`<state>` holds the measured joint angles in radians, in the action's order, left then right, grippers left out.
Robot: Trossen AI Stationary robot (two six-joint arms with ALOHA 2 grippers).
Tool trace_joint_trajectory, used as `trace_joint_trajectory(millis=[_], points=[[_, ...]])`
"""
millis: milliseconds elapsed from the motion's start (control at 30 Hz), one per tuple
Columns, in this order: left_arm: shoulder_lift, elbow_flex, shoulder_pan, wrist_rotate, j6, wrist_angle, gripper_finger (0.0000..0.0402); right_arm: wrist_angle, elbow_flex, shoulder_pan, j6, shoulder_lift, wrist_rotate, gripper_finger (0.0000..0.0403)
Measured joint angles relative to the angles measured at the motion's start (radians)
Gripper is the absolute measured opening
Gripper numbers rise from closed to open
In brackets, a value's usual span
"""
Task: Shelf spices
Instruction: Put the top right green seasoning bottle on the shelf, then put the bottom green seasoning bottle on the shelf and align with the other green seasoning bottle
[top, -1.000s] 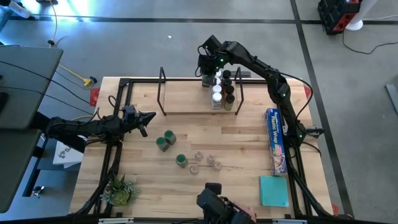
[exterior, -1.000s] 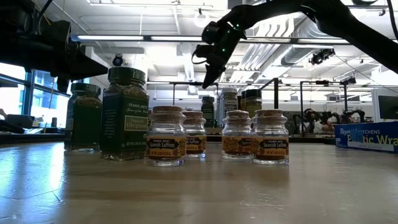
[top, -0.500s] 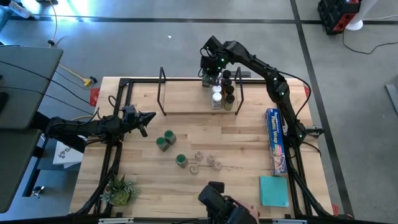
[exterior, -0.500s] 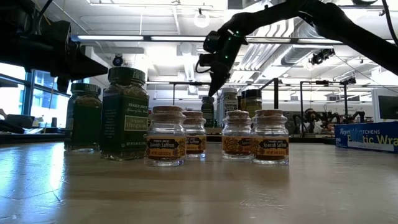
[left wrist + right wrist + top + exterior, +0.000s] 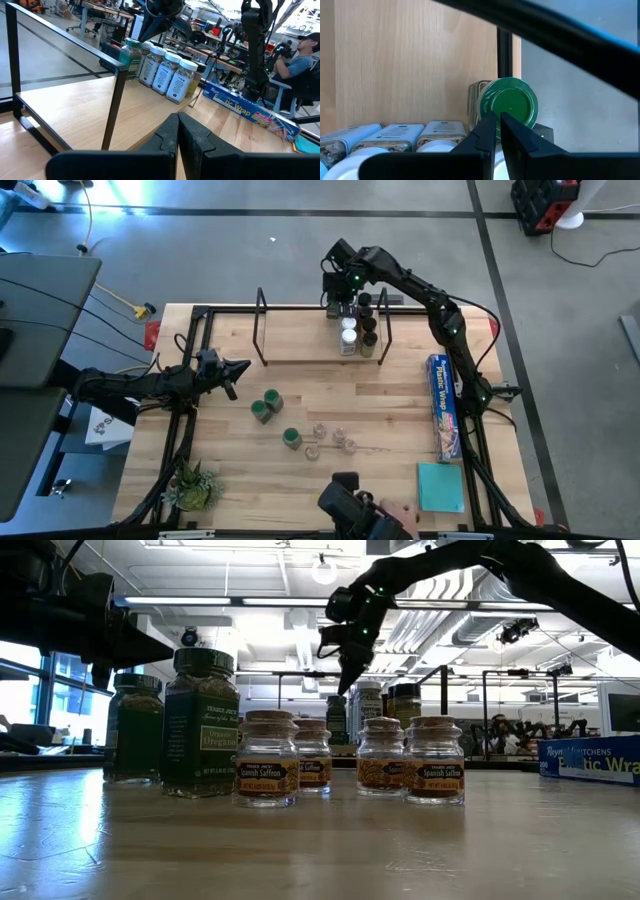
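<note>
i count maybe six jars on the shelf (image 5: 300,345); seven remain on the table. right gripper (image 5: 333,292) clenched on the green-lidded jar (image 5: 508,106); left gripper (image 5: 238,369) clenched, waiting.

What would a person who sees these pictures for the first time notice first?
Probably the right end effector, poised over the cluster of spice jars at the right end of the shelf, holding a green-lidded jar, fingers nearly together. Next come the jars not yet shelved: three green-lidded jars and four small clear saffron jars in the middle of the table. The left end effector waits at the left side, shut.
</note>
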<state>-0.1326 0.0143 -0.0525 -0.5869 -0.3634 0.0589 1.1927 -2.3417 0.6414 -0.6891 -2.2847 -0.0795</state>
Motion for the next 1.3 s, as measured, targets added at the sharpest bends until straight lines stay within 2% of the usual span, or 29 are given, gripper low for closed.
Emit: trace_joint_trajectory(millis=[300,400,500,633,667,733,867,1067,1167,1300], points=[[0.0,0.0,0.0,0.0,0.0,0.0,0.0005,-0.073,0.0,-0.034,0.065,0.056,0.005,0.0019],[0.0,0.0,0.0,0.0,0.0,0.0,0.0005,-0.075,0.0,-0.065,0.127,0.088,-0.03,0.0019],[0.0,0.0,0.0,0.0,0.0,0.0,0.0005,-0.097,0.0,-0.114,0.306,0.119,-0.145,0.0019],[0.0,0.0,0.0,0.0,0.0,0.0,0.0005,-0.145,0.0,-0.201,0.549,0.123,-0.417,0.0019],[0.0,0.0,0.0,0.0,0.0,0.0,0.0005,-0.148,0.0,-0.234,0.583,0.123,-0.461,0.0019],[0.0,0.0,0.0,0.0,0.0,0.0,0.0005,-0.142,0.0,-0.315,0.596,0.123,-0.485,0.002],[0.0,0.0,0.0,0.0,0.0,0.0,0.0005,-0.105,0.0,-0.488,0.553,0.121,-0.435,0.0045],[0.0,0.0,0.0,0.0,0.0,0.0,0.0005,-0.102,0.0,-0.708,0.46,0.121,-0.242,0.0138],[0.0,0.0,0.0,0.0,0.0,0.0,0.0005,-0.126,0.0,-0.774,0.422,0.108,-0.158,0.0192],[0.0,0.0,0.0,0.0,0.0,0.0,0.0005,-0.126,0.0,-0.807,0.434,0.048,-0.14,0.0259]])
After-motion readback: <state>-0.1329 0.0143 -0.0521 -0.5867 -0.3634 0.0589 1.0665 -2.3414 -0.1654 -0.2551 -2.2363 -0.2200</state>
